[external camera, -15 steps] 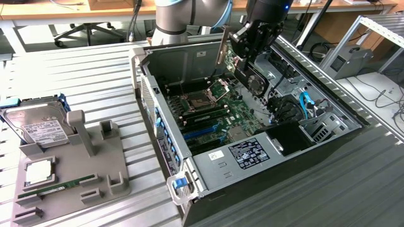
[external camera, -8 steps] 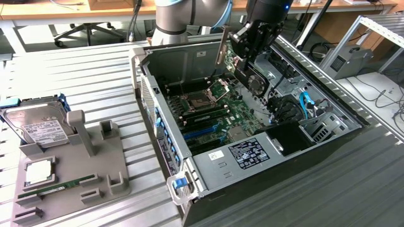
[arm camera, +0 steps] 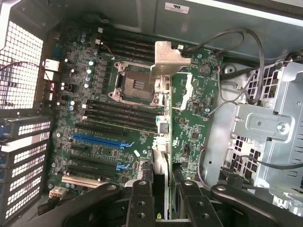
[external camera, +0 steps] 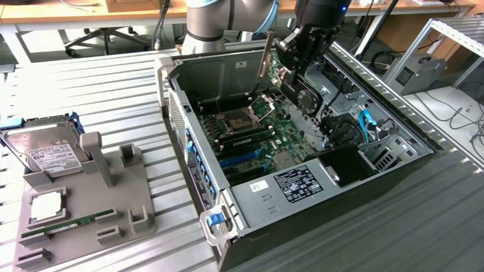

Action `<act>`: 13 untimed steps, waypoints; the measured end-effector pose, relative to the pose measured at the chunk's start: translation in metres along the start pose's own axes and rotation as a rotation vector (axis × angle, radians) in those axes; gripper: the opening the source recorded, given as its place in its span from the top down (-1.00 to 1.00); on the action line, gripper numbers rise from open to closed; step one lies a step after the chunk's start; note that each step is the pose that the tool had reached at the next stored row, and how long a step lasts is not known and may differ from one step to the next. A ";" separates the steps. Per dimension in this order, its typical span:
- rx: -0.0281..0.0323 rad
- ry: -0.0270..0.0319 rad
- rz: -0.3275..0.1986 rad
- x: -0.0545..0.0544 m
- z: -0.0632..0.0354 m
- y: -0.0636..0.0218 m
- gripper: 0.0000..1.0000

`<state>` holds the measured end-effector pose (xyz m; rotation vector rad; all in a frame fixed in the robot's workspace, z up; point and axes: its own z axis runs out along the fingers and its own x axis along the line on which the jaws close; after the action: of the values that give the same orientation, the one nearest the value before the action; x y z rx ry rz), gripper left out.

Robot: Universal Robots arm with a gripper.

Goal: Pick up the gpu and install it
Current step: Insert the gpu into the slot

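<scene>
The black claw (external camera: 296, 59) holds the gpu (external camera: 305, 95) up over an open computer.

Exterior view: the claw is closed tight on the gpu, a flat card with a black fan side and a silver end piece, in the air above the big grey metal computer case (external camera: 219, 73). Wrist view: the claw (arm camera: 163, 187) pinches the gpu (arm camera: 161, 142) by its thin edge, over the green board (arm camera: 194, 109) with its long blue slot (arm camera: 102, 140). If the card goes down crooked or beside the slot, it could bang the board or slip.

- The gpu (external camera: 306, 97) is partly hidden behind the pincer (external camera: 293, 68) clamped on it.
- The arm (external camera: 219, 20) is cut off at the top edge.
- Print on the case label (external camera: 298, 185) is too small to read.
</scene>
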<state>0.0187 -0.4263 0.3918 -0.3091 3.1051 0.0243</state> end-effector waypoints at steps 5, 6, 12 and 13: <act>-0.0003 0.0002 -0.012 0.000 0.0000 0.0000 0.48; -0.0003 0.0002 -0.014 0.000 0.0000 0.0000 0.48; -0.0006 0.0003 -0.025 0.000 0.0000 0.0000 0.48; -0.0006 0.0004 -0.026 0.000 0.0000 0.0000 0.48</act>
<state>0.0187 -0.4263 0.3918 -0.3502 3.1010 0.0248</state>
